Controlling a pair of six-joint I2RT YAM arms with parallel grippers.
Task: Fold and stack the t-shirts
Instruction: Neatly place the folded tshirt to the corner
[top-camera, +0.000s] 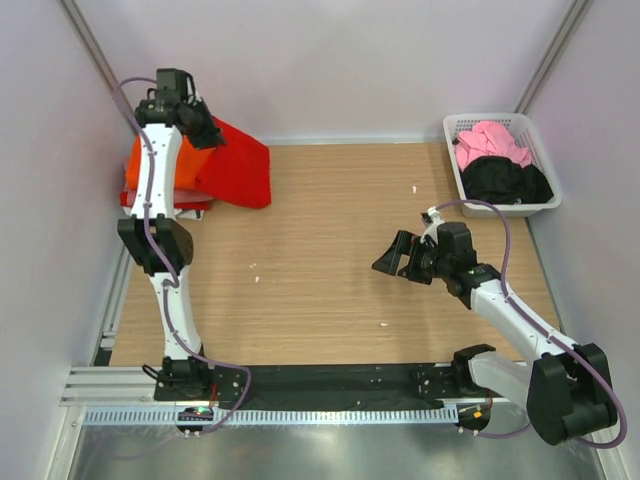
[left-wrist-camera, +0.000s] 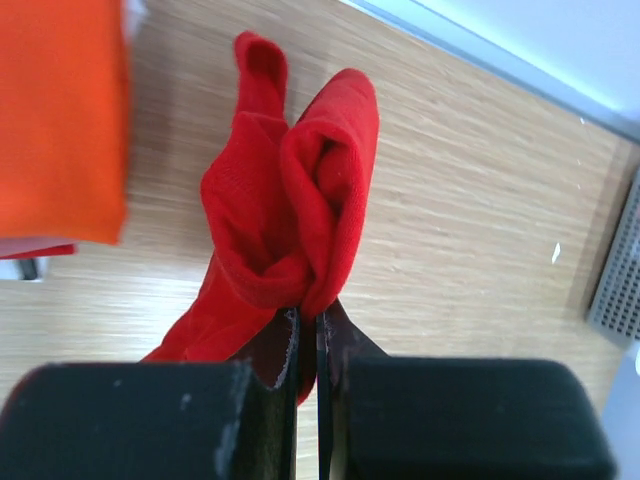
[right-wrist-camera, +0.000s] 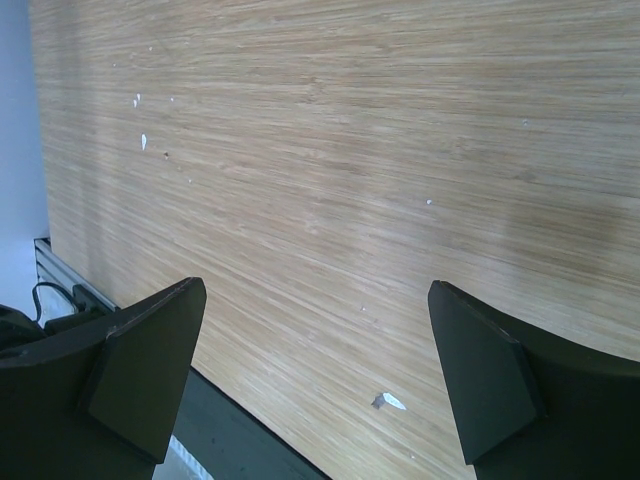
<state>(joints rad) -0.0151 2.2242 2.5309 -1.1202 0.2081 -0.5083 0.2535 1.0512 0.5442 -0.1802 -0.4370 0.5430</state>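
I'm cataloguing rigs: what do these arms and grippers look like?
The left arm and right arm have white shells and black joint housings, a purple cable looping along each. The left gripper and right gripper are black, with broad flat fingers.

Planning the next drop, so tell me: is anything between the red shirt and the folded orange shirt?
Nothing visible is. The left hand holds the red shirt right beside the folded orange shirt, with no object between them.
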